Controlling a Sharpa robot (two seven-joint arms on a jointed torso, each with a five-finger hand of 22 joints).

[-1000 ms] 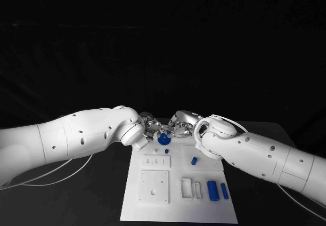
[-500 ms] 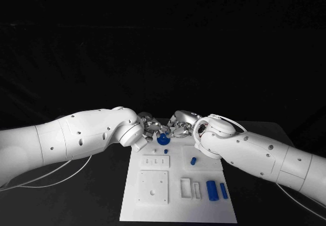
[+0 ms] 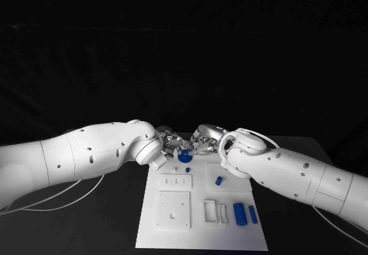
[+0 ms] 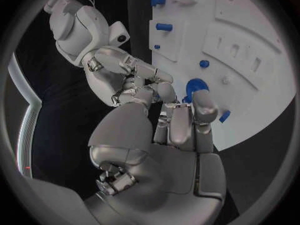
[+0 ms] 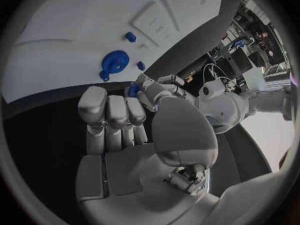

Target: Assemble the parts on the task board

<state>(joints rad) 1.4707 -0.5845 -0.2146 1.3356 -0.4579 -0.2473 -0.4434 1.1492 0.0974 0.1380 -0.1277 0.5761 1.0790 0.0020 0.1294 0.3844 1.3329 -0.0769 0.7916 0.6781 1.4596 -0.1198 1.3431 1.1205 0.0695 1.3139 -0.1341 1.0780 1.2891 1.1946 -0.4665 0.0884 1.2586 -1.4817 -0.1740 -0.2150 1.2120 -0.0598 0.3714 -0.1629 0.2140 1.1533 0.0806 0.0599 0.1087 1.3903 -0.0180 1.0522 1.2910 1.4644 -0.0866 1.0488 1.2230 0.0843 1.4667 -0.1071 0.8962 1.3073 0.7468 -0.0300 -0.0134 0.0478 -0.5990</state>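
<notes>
Left robot hand (image 3: 170, 143) sits at the far end of the task board (image 3: 201, 234), fingers curled together; what it grips, if anything, cannot be told, though its fingertips (image 4: 205, 106) lie close to a blue gear (image 3: 185, 156) at the board's far edge. Right robot hand (image 3: 204, 142) meets it from the other side, fingers curled in with a small blue piece visible between the fingertips. A small blue peg (image 3: 218, 181) lies mid-board; two blue cylinders (image 3: 244, 214) lie near the board's right edge. Board rests on the black counter (image 3: 115, 223).
</notes>
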